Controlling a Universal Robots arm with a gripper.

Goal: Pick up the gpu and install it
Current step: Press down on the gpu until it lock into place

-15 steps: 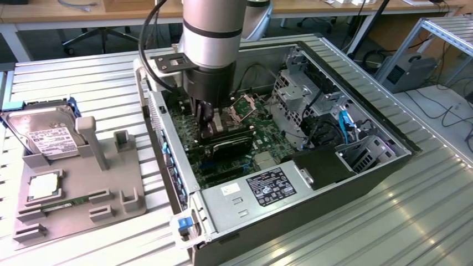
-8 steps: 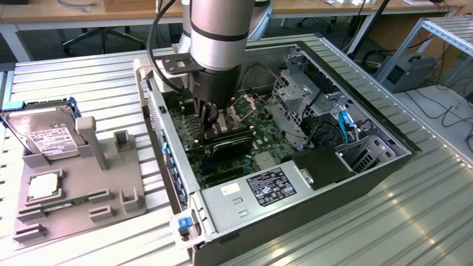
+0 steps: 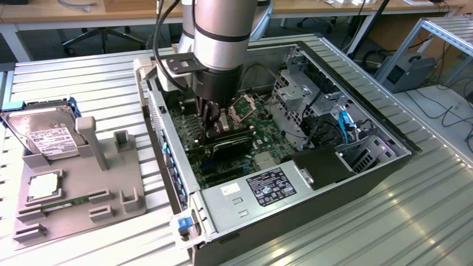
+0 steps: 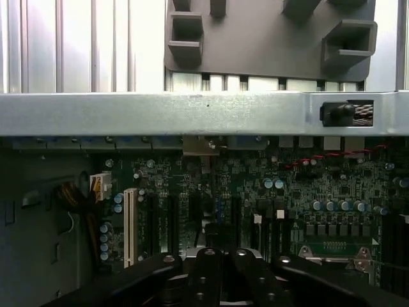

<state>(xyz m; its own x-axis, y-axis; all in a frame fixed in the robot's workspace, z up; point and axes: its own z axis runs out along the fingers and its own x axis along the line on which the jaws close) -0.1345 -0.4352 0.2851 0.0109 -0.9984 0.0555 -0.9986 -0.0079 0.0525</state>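
On the exterior view's left, a grey holder (image 3: 81,183) with a hard drive (image 3: 44,136) is seen on the table. In the open computer case (image 3: 296,210), the gripper (image 3: 210,123) is closed over the motherboard (image 3: 258,133). The gpu (image 3: 225,147) appears seated just below the fingertips, possibly touching. Case walls crowd closely around.

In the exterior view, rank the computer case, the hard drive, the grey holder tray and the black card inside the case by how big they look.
1. Computer case
2. Grey holder tray
3. Hard drive and black card: they look alike, and the tool partly covers the card, so unranked.
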